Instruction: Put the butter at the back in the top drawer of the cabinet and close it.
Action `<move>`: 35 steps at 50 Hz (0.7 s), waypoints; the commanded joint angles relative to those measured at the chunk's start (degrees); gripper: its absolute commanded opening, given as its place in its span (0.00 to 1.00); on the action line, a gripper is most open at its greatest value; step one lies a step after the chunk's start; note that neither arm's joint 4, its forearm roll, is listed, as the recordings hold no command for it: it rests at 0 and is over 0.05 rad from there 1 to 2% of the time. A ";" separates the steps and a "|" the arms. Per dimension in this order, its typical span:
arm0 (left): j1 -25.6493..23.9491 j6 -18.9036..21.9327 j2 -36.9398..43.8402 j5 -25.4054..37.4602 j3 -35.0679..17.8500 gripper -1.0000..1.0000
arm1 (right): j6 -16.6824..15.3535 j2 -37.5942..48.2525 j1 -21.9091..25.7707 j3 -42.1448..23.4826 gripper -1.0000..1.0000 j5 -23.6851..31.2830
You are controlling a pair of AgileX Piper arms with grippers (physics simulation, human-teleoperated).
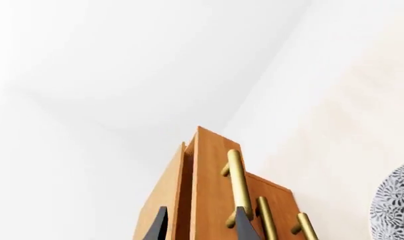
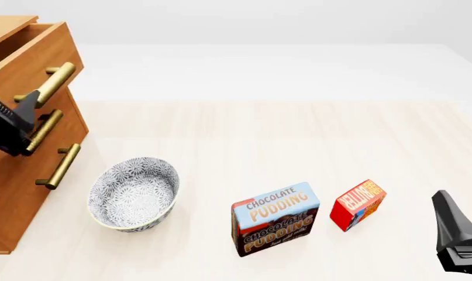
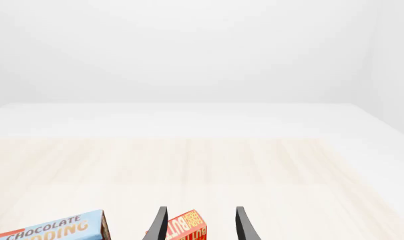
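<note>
The small red box of butter [image 2: 358, 204] with yellow letters sits on the pale wooden tabletop [image 2: 259, 134], near the front and to the right. Just beside it, on its left, stands a bigger blue and brown chocolate pudding box [image 2: 275, 219]. Further left is a round grey and white patterned bowl [image 2: 133, 192].

The big light-brown wooden cabinet [image 2: 6, 199] stands at the left edge. Its top drawer [image 2: 34, 64] with the shiny brass bar handle [image 2: 55, 84] is pulled out a little.

The black left gripper [image 1: 200, 224] is at the top drawer's handle. Its fingers [image 1: 245, 225] are apart, and one sits right against the brass bar.

The black right gripper [image 3: 200, 225] is low on the right side, near the butter. Its fingers [image 3: 244, 224] are apart, and in the right wrist view the butter shows between them. I cannot tell if they touch it.
</note>
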 commanded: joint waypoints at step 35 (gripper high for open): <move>-2.56 -32.08 7.53 39.95 -34.91 1.00 | 0.00 0.00 0.00 0.00 1.00 0.00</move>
